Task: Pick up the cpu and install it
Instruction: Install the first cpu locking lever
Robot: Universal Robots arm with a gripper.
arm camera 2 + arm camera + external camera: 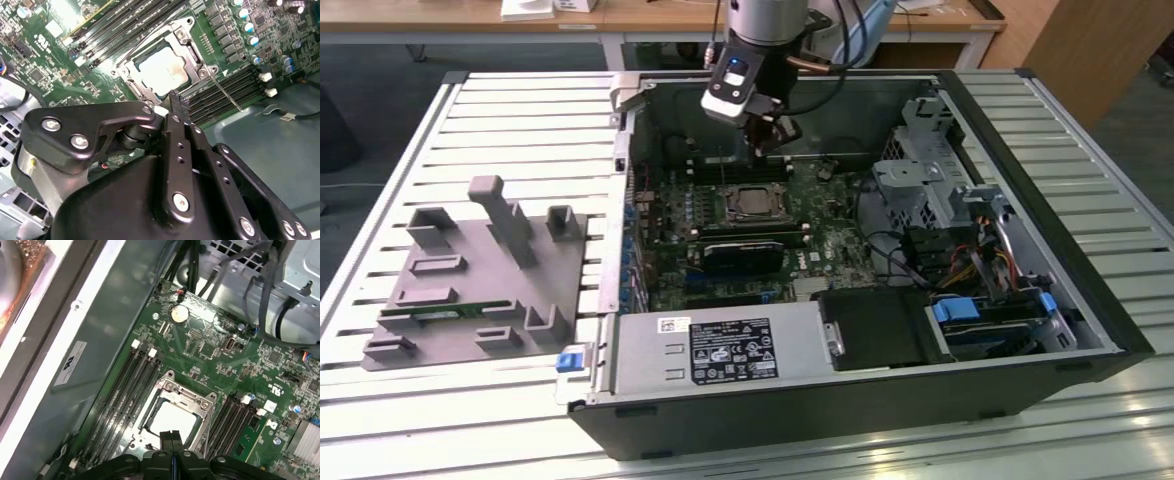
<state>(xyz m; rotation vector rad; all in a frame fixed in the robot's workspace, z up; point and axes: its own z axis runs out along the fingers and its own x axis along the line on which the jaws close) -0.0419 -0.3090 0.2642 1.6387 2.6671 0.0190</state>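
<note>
Hovering my tool (172, 436) directly above the cpu (172, 421), I see its fingers pressed together, grasping nothing; the chip lies seated in the motherboard (761, 255) socket below.

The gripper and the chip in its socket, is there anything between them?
Nothing: in both wrist views the shut gripper hangs just above the cpu in its socket, open air between.
</note>
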